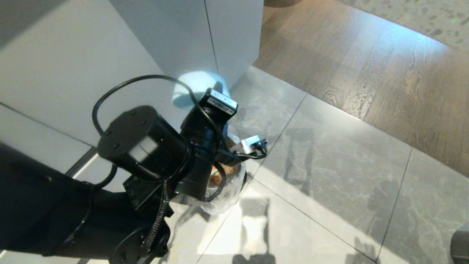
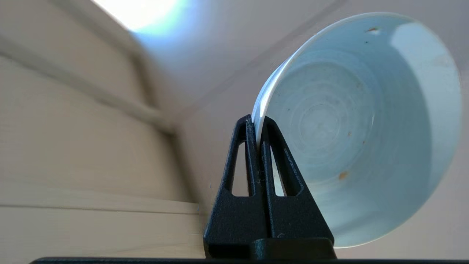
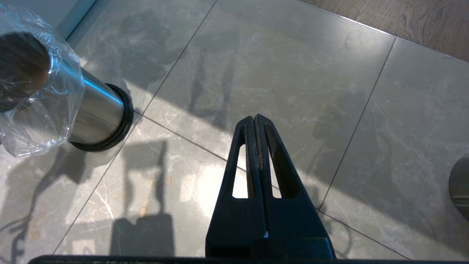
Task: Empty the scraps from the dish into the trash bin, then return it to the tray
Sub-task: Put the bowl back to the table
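Slippage looked the chief risk: the left end effector (image 2: 257,126) pinched only the thin rim of the dish (image 2: 362,124), which hung tipped on edge over the trash bin (image 3: 99,106) on the tiled floor (image 1: 329,165). With so narrow a hold on a glossy wall, any jolt on the way to the tray, nowhere in view, could have let the bowl swivel or drop. A few orange specks clung inside it; most scraps (image 1: 220,176) seemed to lie in the bin's plastic liner (image 3: 62,95). The arm hid the bin in the head view, so clipping its rim was possible. The right end effector (image 3: 255,119) hung closed and empty over the floor.
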Available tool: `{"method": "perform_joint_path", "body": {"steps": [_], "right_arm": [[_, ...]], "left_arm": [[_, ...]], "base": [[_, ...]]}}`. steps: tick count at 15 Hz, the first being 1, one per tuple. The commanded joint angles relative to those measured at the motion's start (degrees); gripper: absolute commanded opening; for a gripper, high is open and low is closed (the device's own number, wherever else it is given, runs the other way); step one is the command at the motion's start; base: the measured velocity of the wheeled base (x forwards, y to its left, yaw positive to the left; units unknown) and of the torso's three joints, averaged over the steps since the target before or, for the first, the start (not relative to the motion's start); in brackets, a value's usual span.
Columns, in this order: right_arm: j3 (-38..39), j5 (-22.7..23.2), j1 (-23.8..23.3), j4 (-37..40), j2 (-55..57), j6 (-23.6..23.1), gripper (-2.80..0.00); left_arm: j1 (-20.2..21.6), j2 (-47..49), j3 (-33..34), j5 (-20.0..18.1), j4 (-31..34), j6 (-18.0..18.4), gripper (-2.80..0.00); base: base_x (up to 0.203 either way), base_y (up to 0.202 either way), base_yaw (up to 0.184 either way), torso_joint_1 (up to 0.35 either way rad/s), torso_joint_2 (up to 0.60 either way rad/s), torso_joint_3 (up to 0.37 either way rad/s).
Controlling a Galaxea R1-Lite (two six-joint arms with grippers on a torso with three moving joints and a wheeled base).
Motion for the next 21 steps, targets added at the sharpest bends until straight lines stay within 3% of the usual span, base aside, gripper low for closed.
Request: {"method": "perform_joint_path", "body": {"steps": [1,5,7,12,17,21], "right_arm": [[0.00,0.00,0.01,0.00,-0.02,0.04,-2.80],[0.00,0.00,0.01,0.00,-0.02,0.04,-2.80],[0.00,0.00,0.01,0.00,-0.02,0.04,-2.80],[0.00,0.00,0.01,-0.01,0.05,0.04,-2.80],[0.00,0.00,0.01,0.00,-0.02,0.04,-2.80],[0.00,0.00,0.01,0.00,-0.02,0.04,-2.80]], "left_arm": [[1.92,-0.64,2.98,1.28,-2.77,-5.67,-2.80],[5.52,-3.39,7.05,1.34,1.70,-18.12,-2.80],[7.46,-5.73,9.10,1.32,7.51,-27.85,-2.80],[11.44,-13.66,10.09,0.98,30.78,-53.50,-2.80],[15.84,-19.70,10.04,0.79,42.89,-67.77,-2.80],[17.36,-22.93,10.10,0.81,52.93,-82.18,-2.80]], "base": [[0.000,0.000,0.000,0.000,0.00,0.000],[0.000,0.000,0.000,0.000,0.00,0.000],[0.000,0.000,0.000,0.000,0.00,0.000],[0.000,0.000,0.000,0.000,0.00,0.000],[0.000,0.000,0.000,0.000,0.00,0.000],[0.000,0.000,0.000,0.000,0.00,0.000]]}}
